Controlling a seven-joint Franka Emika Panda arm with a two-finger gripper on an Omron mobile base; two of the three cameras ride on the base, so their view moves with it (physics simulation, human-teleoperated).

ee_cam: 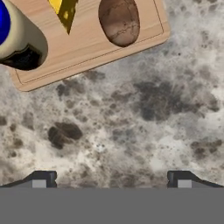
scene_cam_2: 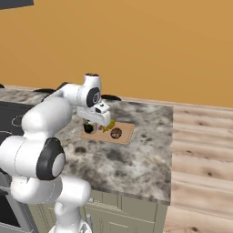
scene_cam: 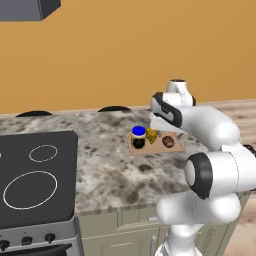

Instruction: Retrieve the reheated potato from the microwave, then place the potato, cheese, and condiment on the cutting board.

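Note:
The cutting board (scene_cam: 154,148) lies on the stone counter and carries all three items. On it stand the condiment jar (scene_cam: 138,136) with its blue lid, the yellow cheese wedge (scene_cam: 151,135) and the brown potato (scene_cam: 168,142). In the hand view the board (ee_cam: 87,48) fills the top, with the potato (ee_cam: 119,22), cheese (ee_cam: 65,11) and jar (ee_cam: 19,41) on it. My gripper (ee_cam: 111,179) hovers over the bare counter beside the board, open, with nothing between its fingertips (ee_cam: 41,178). From the right base view the gripper (scene_cam_2: 94,119) hangs just above the jar's end of the board (scene_cam_2: 126,129). The microwave is out of view.
A black stovetop (scene_cam: 35,175) with ring burners takes up the counter's left end. The mottled counter (scene_cam: 110,170) ends in a front edge over cabinet doors. At the right the counter stops and a wooden floor (scene_cam_2: 200,150) begins. An orange wall runs behind.

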